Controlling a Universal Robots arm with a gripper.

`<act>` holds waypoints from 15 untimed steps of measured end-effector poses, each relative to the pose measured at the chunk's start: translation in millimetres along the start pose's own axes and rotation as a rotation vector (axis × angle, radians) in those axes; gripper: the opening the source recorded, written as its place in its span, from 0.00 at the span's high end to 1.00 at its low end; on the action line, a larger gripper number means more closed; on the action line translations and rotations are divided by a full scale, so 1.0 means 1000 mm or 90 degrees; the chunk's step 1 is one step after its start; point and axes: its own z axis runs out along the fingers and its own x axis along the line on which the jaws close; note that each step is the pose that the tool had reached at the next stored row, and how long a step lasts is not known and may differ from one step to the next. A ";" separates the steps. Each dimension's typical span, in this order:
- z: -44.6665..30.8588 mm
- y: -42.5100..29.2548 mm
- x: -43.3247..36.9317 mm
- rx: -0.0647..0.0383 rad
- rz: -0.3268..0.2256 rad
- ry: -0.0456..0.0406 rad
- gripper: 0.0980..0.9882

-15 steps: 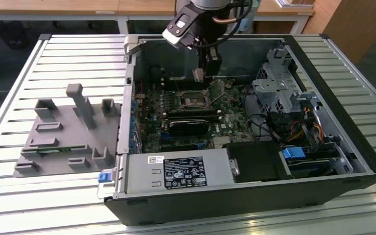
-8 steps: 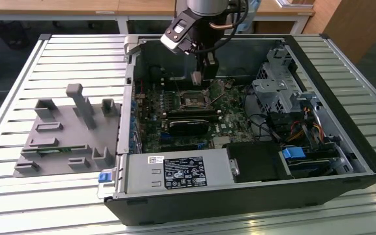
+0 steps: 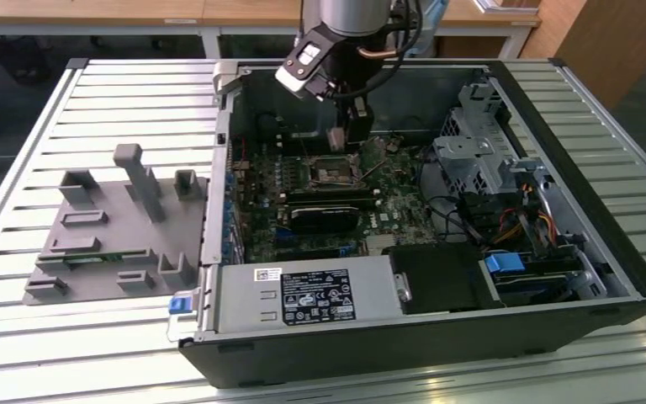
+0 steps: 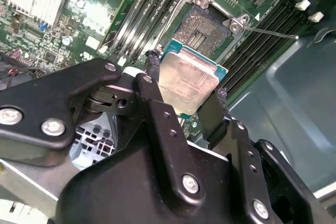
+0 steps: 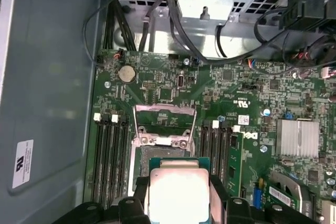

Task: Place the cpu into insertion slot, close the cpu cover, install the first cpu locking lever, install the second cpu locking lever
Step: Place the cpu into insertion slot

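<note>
My gripper [image 4: 187,86] is shut on the cpu [image 4: 189,74], a flat square chip with a dull metal face, held by two opposite edges between the black fingers [image 4: 152,77]. In both wrist views the cpu [image 5: 178,190] hangs above the board, just short of the insertion slot [image 4: 202,31], whose dark centre lies bare. The cpu cover [image 5: 165,108] is swung open, tilted up from the board beyond the insertion slot [image 5: 157,153]. A thin metal lever rod [image 4: 273,33] sticks out beside the slot. In the exterior view my gripper [image 3: 349,141] reaches down into the open computer case just behind the slot [image 3: 335,172].
Long black memory slots [image 5: 110,156] flank the socket on both sides. A drive cage [image 3: 480,160] with cables fills the exterior view's right of the case, and a power supply [image 3: 300,295] sits at its front. A grey fixture [image 3: 121,227] stands on the slatted table.
</note>
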 end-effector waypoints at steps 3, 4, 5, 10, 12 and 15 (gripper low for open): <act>0.0053 -0.0026 0.0017 0.000 0.000 0.0000 0.51; 0.0070 -0.0040 0.0021 0.000 0.000 -0.0001 0.51; 0.0087 -0.0052 0.0024 0.000 0.000 0.0000 0.51; 0.0178 -0.0072 0.0047 0.000 0.006 -0.0007 0.51; 0.0214 -0.0077 0.0060 0.000 0.011 -0.0009 0.51; 0.0267 -0.0087 0.0077 0.000 0.015 -0.0014 0.51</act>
